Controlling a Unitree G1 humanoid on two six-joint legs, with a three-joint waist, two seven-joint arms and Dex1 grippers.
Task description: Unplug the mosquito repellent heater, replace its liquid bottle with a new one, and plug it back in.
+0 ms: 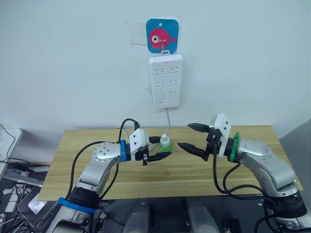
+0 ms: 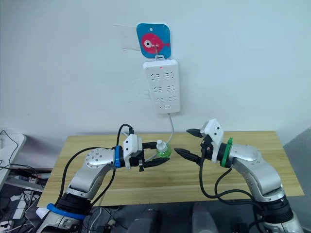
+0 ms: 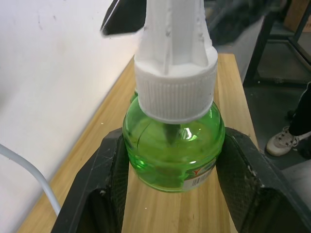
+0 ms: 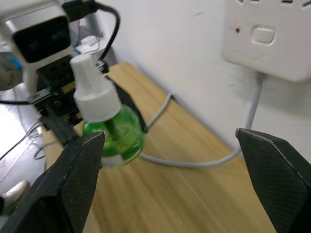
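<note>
The left gripper [image 1: 156, 149] is pinching a green liquid bottle [image 1: 165, 144] with a white ribbed cap [image 3: 174, 85]; its two black fingers [image 3: 108, 179] are pressing against opposite sides of the round green body, and the bottle is standing upright between them above the wooden table [image 1: 243, 172]. The cap's white spout is pointing up and slightly back toward the gripper's palm. The right gripper [image 1: 191, 136] is hanging just beside the bottle, facing it, with its fingers [image 4: 73, 179] spread wide and touching nothing; the bottle is sitting just ahead of the gap between them. A white cable [image 4: 160, 112] is running along the table behind the bottle, beyond both grippers, and rising to a white power strip [image 1: 166, 80] that is hanging on the wall above and between the two grippers. A small red light is glowing near the strip's top. A blue and pink fish hook [image 1: 162, 36] is carrying the strip. No heater unit can be made out on the strip or on the table.
</note>
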